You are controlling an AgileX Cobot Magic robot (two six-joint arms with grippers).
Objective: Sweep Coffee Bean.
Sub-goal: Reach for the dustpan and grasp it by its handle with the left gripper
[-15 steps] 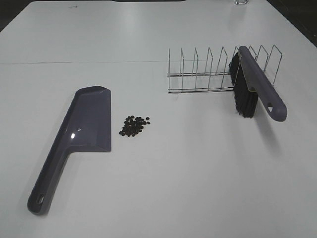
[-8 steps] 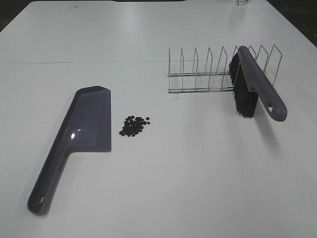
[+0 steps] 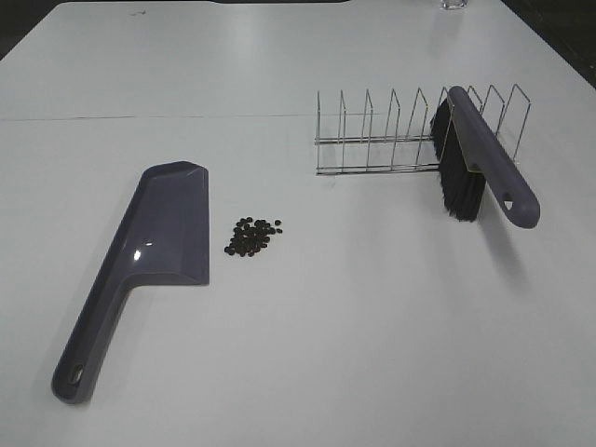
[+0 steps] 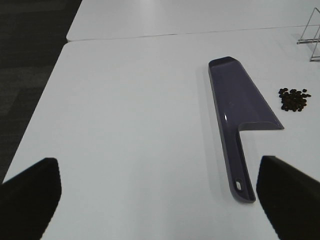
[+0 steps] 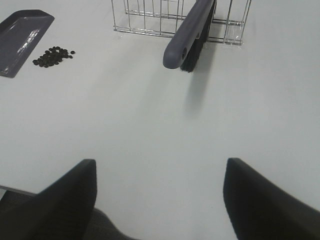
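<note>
The coffee bean (image 3: 253,237) cluster lies loose on the white table, just right of a flat purple dustpan (image 3: 160,240). A purple brush (image 3: 484,158) with black bristles leans in a wire rack (image 3: 382,140) at the back right. Neither gripper shows in the exterior high view. In the left wrist view my left gripper (image 4: 157,167) stands wide open above the table, short of the dustpan (image 4: 241,97) and the coffee bean (image 4: 294,98). My right gripper (image 5: 160,164) is open and empty, well back from the brush (image 5: 190,35) and the coffee bean (image 5: 53,56).
The wire rack (image 5: 150,17) stands behind the brush's handle. The table's left edge (image 4: 47,100) drops to a dark floor. A seam (image 3: 149,117) runs across the table behind the dustpan.
</note>
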